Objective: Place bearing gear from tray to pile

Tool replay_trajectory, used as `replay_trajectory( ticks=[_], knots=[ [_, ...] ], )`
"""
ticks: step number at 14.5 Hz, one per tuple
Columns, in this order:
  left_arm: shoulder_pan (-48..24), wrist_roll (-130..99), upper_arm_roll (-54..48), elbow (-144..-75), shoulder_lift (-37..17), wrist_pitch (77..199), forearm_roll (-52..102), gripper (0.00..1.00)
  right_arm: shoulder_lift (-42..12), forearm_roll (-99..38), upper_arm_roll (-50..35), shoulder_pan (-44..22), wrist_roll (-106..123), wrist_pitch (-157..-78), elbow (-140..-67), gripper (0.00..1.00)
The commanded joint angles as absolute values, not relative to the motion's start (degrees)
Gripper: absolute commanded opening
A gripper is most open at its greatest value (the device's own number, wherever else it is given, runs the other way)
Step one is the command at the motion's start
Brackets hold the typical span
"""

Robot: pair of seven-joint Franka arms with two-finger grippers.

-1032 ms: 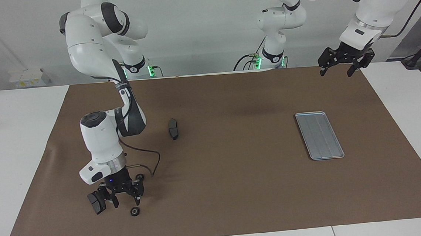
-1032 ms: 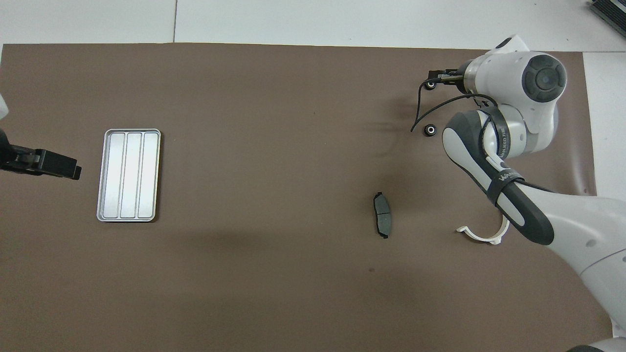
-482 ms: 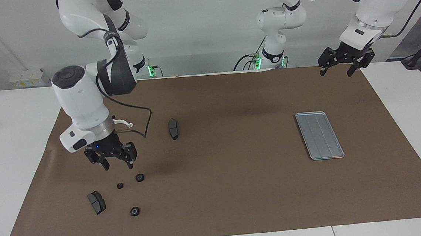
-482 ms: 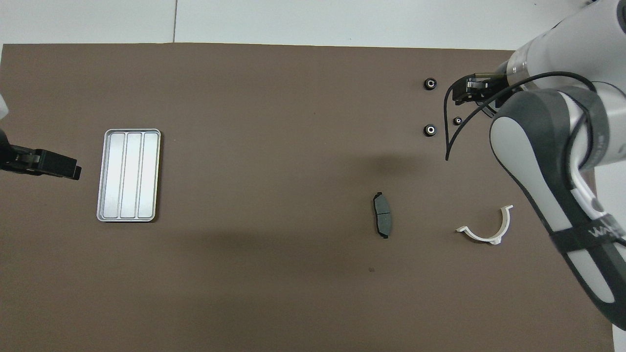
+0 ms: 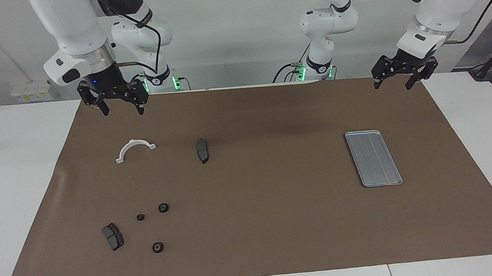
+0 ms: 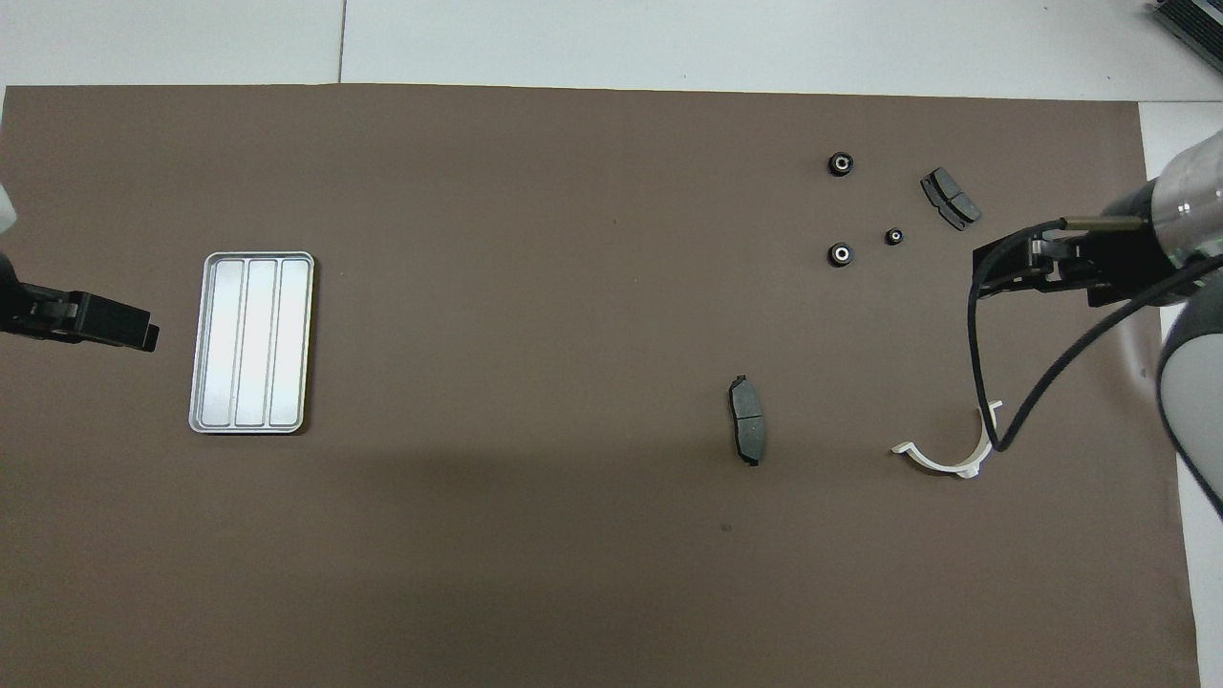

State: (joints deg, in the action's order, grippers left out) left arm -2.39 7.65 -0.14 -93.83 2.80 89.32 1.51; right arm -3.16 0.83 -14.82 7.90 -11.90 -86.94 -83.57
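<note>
The tray [image 5: 373,158] lies bare — three gears [image 5: 158,247] sit loose at the right arm's end. Both tools hang apart and empty: right tool [image 5: 116,102] above the mat's right side, left tool [image 5: 400,75] waiting near the tray.

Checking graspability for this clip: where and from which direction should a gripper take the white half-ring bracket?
Probably from straight above, fingers straddling the thin band at the arch's crown. The white half-ring bracket lies flat on the mat with nothing beside it, its flanged ends pointing away from the robots.

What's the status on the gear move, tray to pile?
Both grippers open, raised, holding nothing: right gripper, left gripper. Tray holds no gear; pile has three gears on the mat. Nothing in the way.
</note>
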Motion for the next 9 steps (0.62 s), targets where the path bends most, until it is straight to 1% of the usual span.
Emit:
replay_trajectory(
  ticks=[1, 3, 6, 9],
  knots=[
    [-1.93, 8.44, -0.09, -94.31, 3.69, 88.59, 1.93, 1.0, -2.46, -2.63, -14.85, 11.32, -9.76, -87.71, -85.25, 1.0],
    [-1.93, 8.44, -0.09, -94.31, 3.69, 88.59, 1.93, 1.0, -2.46, -5.96, -14.77, 11.34, -10.98, -88.32, -85.25, 1.0],
    [-1.93, 8.44, -0.09, -94.31, 3.69, 88.59, 1.93, 1.0, -1.93, -5.8, -14.94, 10.63, -12.93, -89.82, -86.13, 1.0],
    [-1.93, 8.44, -0.09, -94.31, 3.69, 88.59, 1.93, 1.0, -1.67, -5.8, -14.68, 12.03, -12.83, -90.0, -86.04, 1.0]
  ],
)
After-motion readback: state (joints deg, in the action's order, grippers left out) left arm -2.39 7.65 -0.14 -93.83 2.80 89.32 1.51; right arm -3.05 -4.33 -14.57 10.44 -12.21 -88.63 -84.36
